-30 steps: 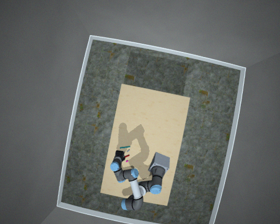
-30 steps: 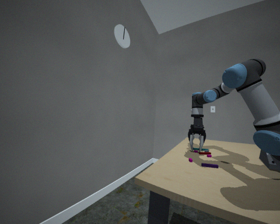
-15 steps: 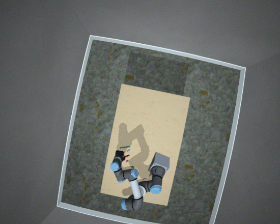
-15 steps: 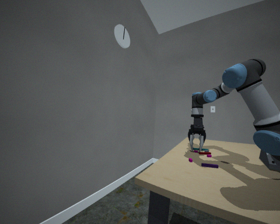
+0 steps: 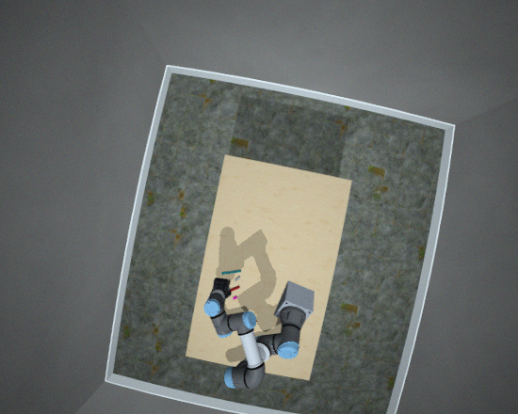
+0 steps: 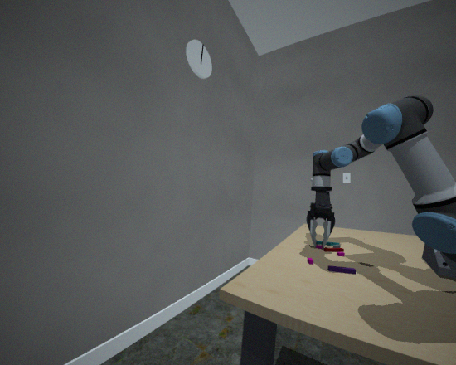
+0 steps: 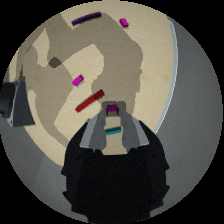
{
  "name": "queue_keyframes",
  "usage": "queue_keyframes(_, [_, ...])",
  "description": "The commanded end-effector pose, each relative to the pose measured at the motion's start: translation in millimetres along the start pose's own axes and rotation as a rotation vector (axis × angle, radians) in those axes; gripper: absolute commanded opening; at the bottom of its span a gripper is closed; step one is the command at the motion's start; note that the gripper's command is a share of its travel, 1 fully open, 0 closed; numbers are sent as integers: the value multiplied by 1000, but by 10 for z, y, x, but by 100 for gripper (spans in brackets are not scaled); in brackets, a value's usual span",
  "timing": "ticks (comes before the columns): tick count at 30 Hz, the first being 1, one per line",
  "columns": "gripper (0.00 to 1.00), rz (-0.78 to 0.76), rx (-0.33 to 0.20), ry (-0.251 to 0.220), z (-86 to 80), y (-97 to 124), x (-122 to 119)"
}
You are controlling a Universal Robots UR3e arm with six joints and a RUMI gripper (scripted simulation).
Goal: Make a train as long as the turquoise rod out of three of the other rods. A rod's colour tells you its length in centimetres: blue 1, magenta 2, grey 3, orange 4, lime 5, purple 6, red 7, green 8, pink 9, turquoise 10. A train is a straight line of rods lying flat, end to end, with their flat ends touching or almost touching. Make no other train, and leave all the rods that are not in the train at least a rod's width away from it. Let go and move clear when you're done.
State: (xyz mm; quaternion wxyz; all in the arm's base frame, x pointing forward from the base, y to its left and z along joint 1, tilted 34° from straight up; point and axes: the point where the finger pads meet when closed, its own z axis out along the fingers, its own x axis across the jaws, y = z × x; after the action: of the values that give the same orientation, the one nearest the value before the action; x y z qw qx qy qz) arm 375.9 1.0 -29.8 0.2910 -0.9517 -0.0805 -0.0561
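Note:
My gripper (image 5: pixel 221 284) (image 6: pixel 320 245) (image 7: pixel 112 107) is down at the table, shut on a short magenta rod (image 6: pixel 318 246) (image 7: pixel 112 107) that lies on the table between the fingertips. The turquoise rod (image 5: pixel 231 272) (image 6: pixel 332 243) (image 7: pixel 113 131) lies just behind the fingers. A red rod (image 5: pixel 234 288) (image 6: pixel 333 250) (image 7: pixel 89 100) lies close beside them. A second magenta rod (image 5: pixel 235 297) (image 6: pixel 341 254) (image 7: pixel 77 80) is a little past the red one. A third magenta rod (image 6: pixel 310 260) (image 7: pixel 123 22) and a purple rod (image 6: pixel 342 270) (image 7: pixel 84 19) lie farther off. A grey rod (image 7: pixel 54 62) sits in shadow.
The rods lie near the left edge of the wooden table (image 5: pixel 289 212) (image 6: pixel 300 299). The robot's base (image 5: pixel 295 301) (image 6: pixel 445 261) stands on the table to the right. The arm hangs over part of the rods in the top view.

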Motion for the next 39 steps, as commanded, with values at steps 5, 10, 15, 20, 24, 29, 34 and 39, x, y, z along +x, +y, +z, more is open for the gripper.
queue_keyframes(5, [0,0,-2,2,-8,6,5])
queue_keyframes(10, [0,0,-2,2,-8,6,5])
queue_keyframes(15, [0,0,-2,2,-8,6,5])
queue_keyframes(20, [0,0,-2,2,-8,6,5])
queue_keyframes(24, [0,0,-2,2,-8,6,5])
queue_keyframes(29, [0,0,-2,2,-9,6,5])
queue_keyframes(34, [0,0,-2,2,-39,6,5])
queue_keyframes(39, [0,0,-2,2,-138,5,5])
